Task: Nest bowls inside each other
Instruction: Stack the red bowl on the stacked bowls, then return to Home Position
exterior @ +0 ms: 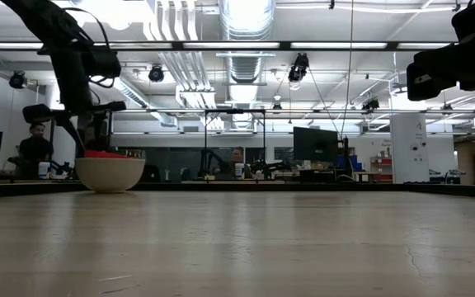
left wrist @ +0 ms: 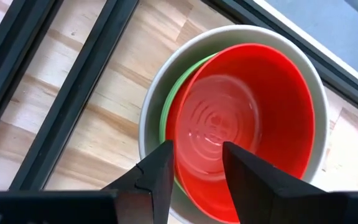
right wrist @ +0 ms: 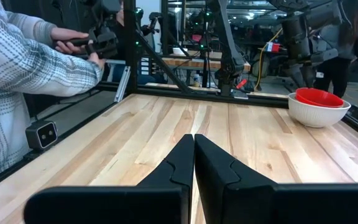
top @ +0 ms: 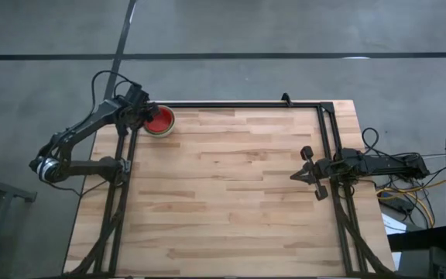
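The bowls stand nested in one stack (top: pixel 159 122) at the table's far left corner: a grey-white bowl (left wrist: pixel 151 99) outermost with its base on the wood, a green one (left wrist: pixel 168 106) in it, a red one (left wrist: pixel 247 106) innermost. The stack also shows in the low view (exterior: pixel 110 173) and the right wrist view (right wrist: pixel 319 106). My left gripper (left wrist: pixel 197 168) hangs open just over the stack's edge, pointing steeply down, one finger over the red bowl's inside and one outside its rim. My right gripper (right wrist: pixel 194 140) waits shut at the right edge (top: pixel 294 175).
Black frame rails (left wrist: pixel 73 93) run beside the stack and along the table's far and side edges (top: pixel 238 105). A person in a checked sleeve (right wrist: pixel 30 68) stands at the table's near side. Bare wooden tabletop (top: pixel 231 194) spreads between the two arms.
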